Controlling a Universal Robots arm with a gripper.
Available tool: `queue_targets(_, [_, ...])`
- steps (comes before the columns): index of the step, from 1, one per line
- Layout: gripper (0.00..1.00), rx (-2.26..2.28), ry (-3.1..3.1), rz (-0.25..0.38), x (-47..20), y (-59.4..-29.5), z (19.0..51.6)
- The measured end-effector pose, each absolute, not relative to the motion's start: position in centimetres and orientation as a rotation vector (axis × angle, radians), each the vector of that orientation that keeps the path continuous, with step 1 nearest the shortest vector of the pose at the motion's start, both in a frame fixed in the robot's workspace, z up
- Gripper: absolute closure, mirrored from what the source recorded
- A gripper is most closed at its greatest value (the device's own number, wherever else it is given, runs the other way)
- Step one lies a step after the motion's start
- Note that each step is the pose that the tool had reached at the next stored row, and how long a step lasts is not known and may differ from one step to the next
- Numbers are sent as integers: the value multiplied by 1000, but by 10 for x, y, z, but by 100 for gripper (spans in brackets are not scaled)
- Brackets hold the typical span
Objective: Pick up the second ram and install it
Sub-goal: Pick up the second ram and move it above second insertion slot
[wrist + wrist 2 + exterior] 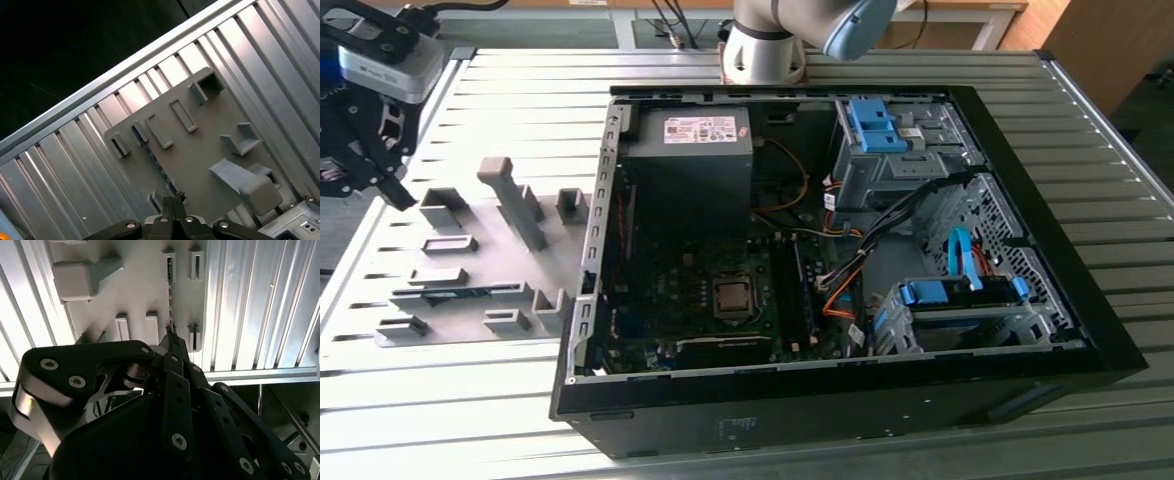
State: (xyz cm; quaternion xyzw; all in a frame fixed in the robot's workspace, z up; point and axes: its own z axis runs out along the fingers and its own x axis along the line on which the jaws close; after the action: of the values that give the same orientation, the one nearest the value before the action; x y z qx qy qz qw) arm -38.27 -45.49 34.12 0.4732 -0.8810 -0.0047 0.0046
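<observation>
Gripper (pixel 394 190) is hanging, in the exterior view, over the slatted table (pixel 454 400) at the exterior view's left, near the grey holder plate (pixel 487 268) and well apart from the open computer case (pixel 1027 180). The second ram (pixel 460 294) is lying low in that plate as a thin bluish strip between two holder blocks. The blocks are probably keeping it on edge so the fingers can close on its flat faces. The long black slots (pixel 794 290) on the board are waiting inside the case, well apart from the stick.

The gripper (pixel 172 337) in the second wrist view is pointing down at the holder plate (pixel 140 295), its tips sitting over one end of the second ram (pixel 170 295), which is showing edge-on as a narrow dark line running away from them. The jaws are pressed together and are gripping nothing. I judge the arm to be lining up along the stick rather than grasping.

The gripper (pixel 172 200) in the first wrist view is showing the same closed, empty tips, and the second ram (pixel 159 167) is stretching away from them across the holder plate (pixel 200 155). The stick is seated in its holder, not yet lifted.
</observation>
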Motion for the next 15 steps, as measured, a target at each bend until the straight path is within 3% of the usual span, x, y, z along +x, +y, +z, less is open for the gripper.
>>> queue_targets(15, [89, 1519, -2739, -15, -383, -455, 341])
